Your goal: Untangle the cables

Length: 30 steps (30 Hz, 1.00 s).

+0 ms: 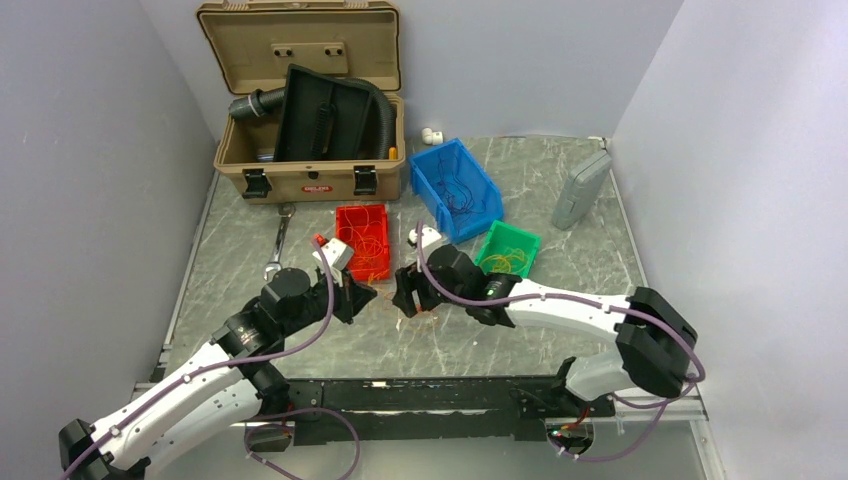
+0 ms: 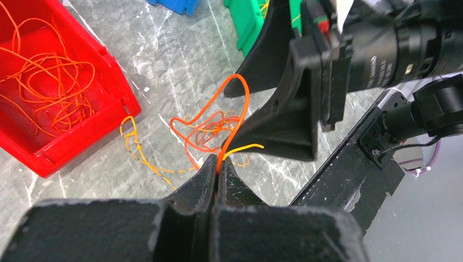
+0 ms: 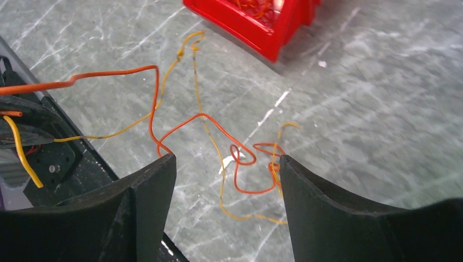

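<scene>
- The cables (image 2: 210,131), a loose snarl of thin orange and yellow wires, lie on the grey marbled table (image 1: 560,270) between the two grippers, near the front corner of the red bin (image 2: 93,136)
- The left gripper (image 2: 218,164) is clamped tight on one orange wire; that strand rises from the closed jaws in a tall loop and drops back into the snarl; a short yellow end pokes out just beside the jaws
- The right gripper (image 3: 226,161) hangs low over the snarl, jaws spread wide and grasping nothing; its wrist view shows small orange loops and a yellow strand lying on the table between the two fingers
- A yellow wire with dark bands trails from the snarl toward the red bin
- The red bin holds more orange wire; the green bin (image 1: 522,236) holds yellow strands; the blue bin (image 1: 425,190) holds thin dark ones
- Behind them stands an open tan toolbox (image 1: 300,182) with a black corrugated hose (image 1: 385,120) in it; a wrench (image 1: 279,240) lies left of the red bin
</scene>
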{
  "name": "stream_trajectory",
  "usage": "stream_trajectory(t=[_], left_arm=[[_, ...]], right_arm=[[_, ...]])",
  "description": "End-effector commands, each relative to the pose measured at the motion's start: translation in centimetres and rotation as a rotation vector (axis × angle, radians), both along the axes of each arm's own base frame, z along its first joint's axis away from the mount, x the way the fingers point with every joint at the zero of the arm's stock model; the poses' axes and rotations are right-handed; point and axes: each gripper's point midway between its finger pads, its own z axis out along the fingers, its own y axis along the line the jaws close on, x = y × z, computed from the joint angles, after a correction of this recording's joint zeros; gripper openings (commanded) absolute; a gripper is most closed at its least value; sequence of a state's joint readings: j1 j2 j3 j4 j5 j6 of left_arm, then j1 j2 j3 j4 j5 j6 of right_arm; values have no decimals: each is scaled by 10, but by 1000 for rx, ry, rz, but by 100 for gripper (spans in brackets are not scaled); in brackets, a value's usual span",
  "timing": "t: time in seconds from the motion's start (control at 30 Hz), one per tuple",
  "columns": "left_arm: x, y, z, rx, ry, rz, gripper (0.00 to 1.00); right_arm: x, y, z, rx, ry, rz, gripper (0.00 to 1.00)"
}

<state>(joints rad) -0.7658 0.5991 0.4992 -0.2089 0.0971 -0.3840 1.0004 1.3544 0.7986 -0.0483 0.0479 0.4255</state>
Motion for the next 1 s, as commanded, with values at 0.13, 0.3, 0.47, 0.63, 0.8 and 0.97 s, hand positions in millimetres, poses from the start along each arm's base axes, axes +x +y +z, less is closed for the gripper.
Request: stream_trajectory(t=[0.13,0.3,0.47,0.63,0.8,0.97], left_arm=[[5,4,11,-5,-26,34,0],[5,4,15,-14,-30,39,0],[4,2,23,-28,-35,25,0],[6,3,26,-21,-42,33,0],[9,5,18,-3,-20,57,17],[12,2,2,5,3,62,60]], right_arm=[[-1,52,19,112,-197,219,75],[-4,60,25,135,-230,257,75],[10,50,16,83,-217,151,35],[13,34,15,84,-211,66,0],[22,5,37,103,-242,-76,0],[21,-11,89,148,-276,-126,0]])
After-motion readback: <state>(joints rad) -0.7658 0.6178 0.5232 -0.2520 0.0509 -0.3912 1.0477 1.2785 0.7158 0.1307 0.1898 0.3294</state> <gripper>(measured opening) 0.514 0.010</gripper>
